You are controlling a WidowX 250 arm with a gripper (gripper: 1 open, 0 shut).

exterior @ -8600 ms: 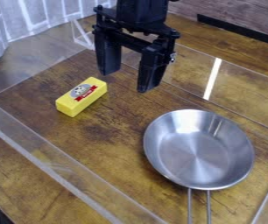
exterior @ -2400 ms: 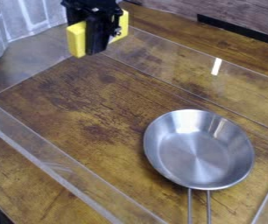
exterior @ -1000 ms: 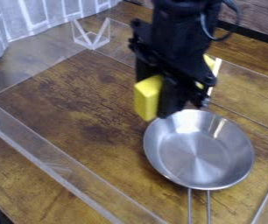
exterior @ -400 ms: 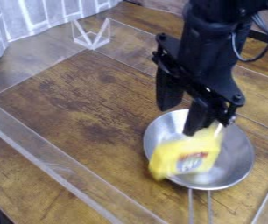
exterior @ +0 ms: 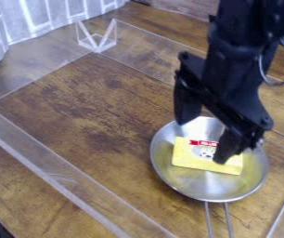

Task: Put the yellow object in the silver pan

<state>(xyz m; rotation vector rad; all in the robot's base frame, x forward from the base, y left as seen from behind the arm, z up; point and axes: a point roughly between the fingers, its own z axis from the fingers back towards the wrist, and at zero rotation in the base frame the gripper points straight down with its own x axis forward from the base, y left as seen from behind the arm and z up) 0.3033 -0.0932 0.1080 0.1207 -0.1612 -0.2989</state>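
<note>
The yellow object [exterior: 207, 156], a flat block with a white and red label on top, lies inside the silver pan [exterior: 170, 165] at the lower right of the table. My black gripper [exterior: 214, 128] hangs just above the pan and the block, fingers apart and open, with nothing between them. One finger [exterior: 186, 104] stands over the pan's left side, the other [exterior: 245, 139] over the block's right end, partly hiding it. The pan's thin handle [exterior: 226, 223] runs toward the bottom edge.
A clear plastic wall [exterior: 58, 177] borders the wooden table [exterior: 83, 102] on the near left. A small clear stand [exterior: 97, 35] sits at the back. White curtains [exterior: 39, 14] hang at the top left.
The gripper carried the yellow block rightward and down over the pan, then opened. The block has dropped out of the fingers and now lies flat in the pan.
</note>
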